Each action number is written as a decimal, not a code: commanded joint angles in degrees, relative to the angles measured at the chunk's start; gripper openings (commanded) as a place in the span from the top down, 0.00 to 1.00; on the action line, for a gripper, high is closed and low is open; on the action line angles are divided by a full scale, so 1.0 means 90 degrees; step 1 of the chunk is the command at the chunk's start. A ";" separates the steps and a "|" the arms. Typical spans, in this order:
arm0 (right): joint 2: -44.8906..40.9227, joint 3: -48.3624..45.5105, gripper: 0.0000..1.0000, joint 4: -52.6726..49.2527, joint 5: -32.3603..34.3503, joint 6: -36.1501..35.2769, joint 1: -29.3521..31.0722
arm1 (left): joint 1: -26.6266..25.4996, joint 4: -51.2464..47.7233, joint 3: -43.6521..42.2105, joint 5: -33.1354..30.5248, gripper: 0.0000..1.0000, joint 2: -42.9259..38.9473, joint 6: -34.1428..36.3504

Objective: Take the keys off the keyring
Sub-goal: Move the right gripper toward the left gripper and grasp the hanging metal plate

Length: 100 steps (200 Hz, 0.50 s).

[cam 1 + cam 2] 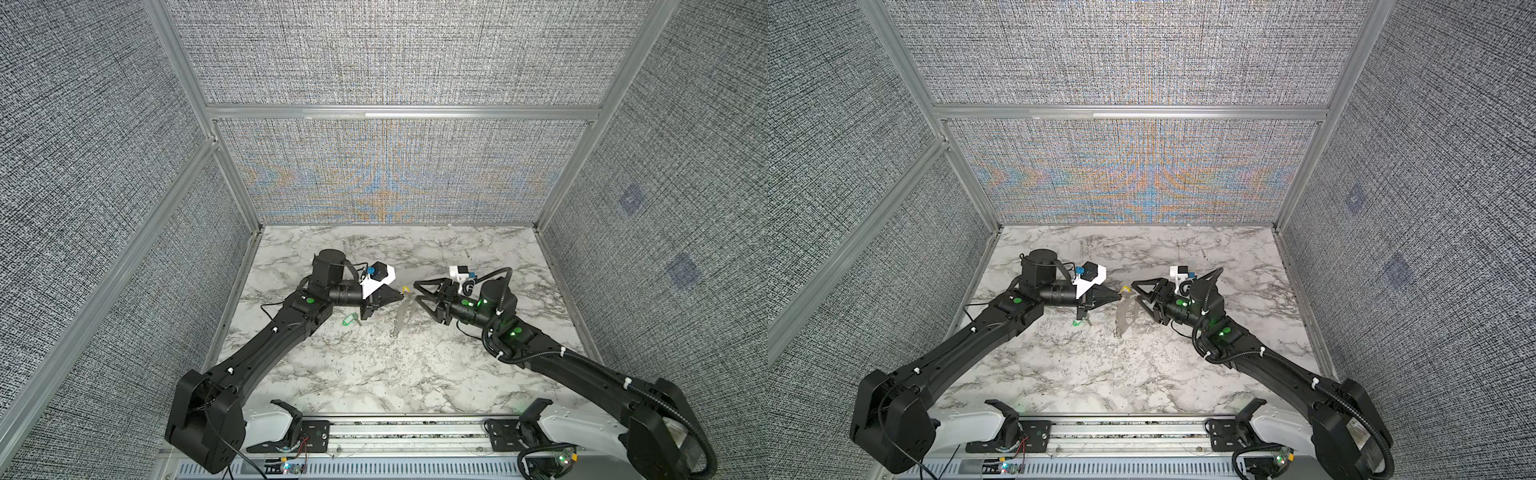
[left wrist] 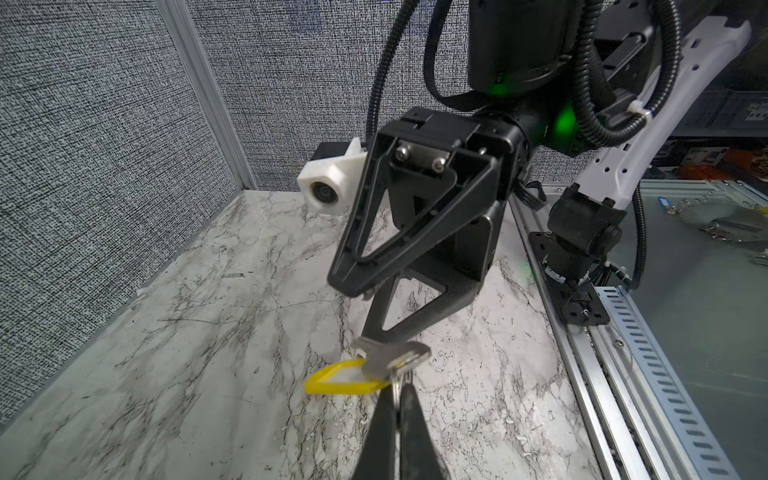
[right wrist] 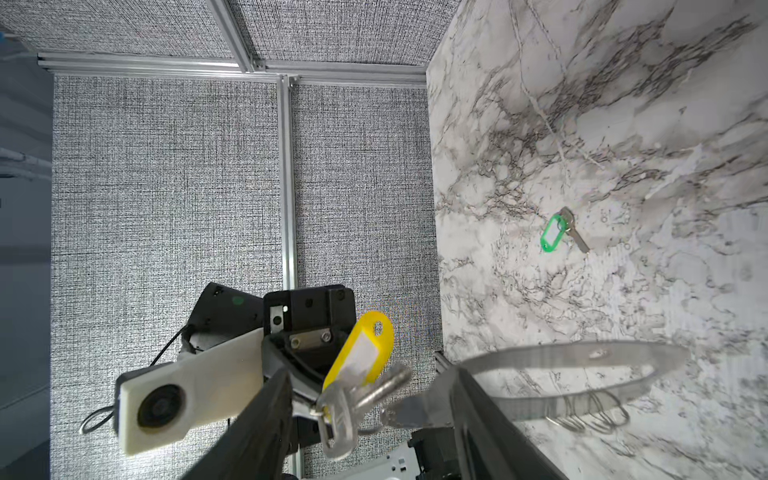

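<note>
My left gripper (image 1: 400, 296) is pressed tight together and pinches the thin wire ring at the yellow key's head. I hold it up over the middle of the bench (image 1: 374, 374). The yellow tag (image 3: 365, 353) sticks out beside my tips. My right gripper (image 1: 416, 293) is right across from it, tip to tip. Its two fingers are spread apart, with nothing squeezed between them.

The keyring (image 1: 402, 316) is just below my two grippers, between them. Its long side runs from my tips toward the front edge of the bench. It looks blurry in both top views, so I cannot tell if it lies flat on the bench or hangs. In the right wrist view, one end of it reaches past one of my right fingers toward the yellow key at my left tips, so my left arm is the nearer one. I cannot tell if the yellow key is hooked to it or free.

The keyring is a flat grey loop with a big hole in the middle and little wire rings (image 3: 590, 413) along one edge. The green key (image 3: 559, 232) lies by itself on the bench, toward the left edge, apart from the keyring. So I think one key is off, and the yellow one is the job now.
</note>
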 commanded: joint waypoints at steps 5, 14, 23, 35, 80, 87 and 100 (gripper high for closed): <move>0.0138 -0.0005 0.39 0.0872 -0.0085 0.0255 0.0037 | -0.0046 0.0187 0.0055 0.0127 1.00 0.0009 -0.0054; 0.0172 0.0051 0.39 0.0865 -0.0131 0.0232 0.0043 | -0.0062 0.0169 0.0046 0.0106 1.00 0.0002 -0.0044; 0.0200 0.0092 0.40 0.0793 -0.0162 0.0214 0.0060 | -0.0069 0.0183 0.0022 0.0105 1.00 -0.0007 -0.0044; 0.0223 0.0068 0.41 0.0917 -0.0164 0.0255 0.0080 | -0.0078 0.0208 0.0013 0.0082 1.00 -0.0016 -0.0054; 0.0373 -0.0047 0.47 0.1445 -0.0193 0.0497 0.0116 | -0.0106 0.0247 0.0001 0.0061 1.00 0.0007 -0.0054; 0.0401 -0.0045 0.49 0.1465 -0.0219 0.0520 0.0122 | -0.0106 0.0256 -0.0001 0.0066 1.00 0.0008 -0.0054; 0.0474 -0.0016 0.50 0.1538 -0.0247 0.0540 0.0151 | -0.0109 0.0276 0.0004 0.0056 1.00 0.0004 -0.0054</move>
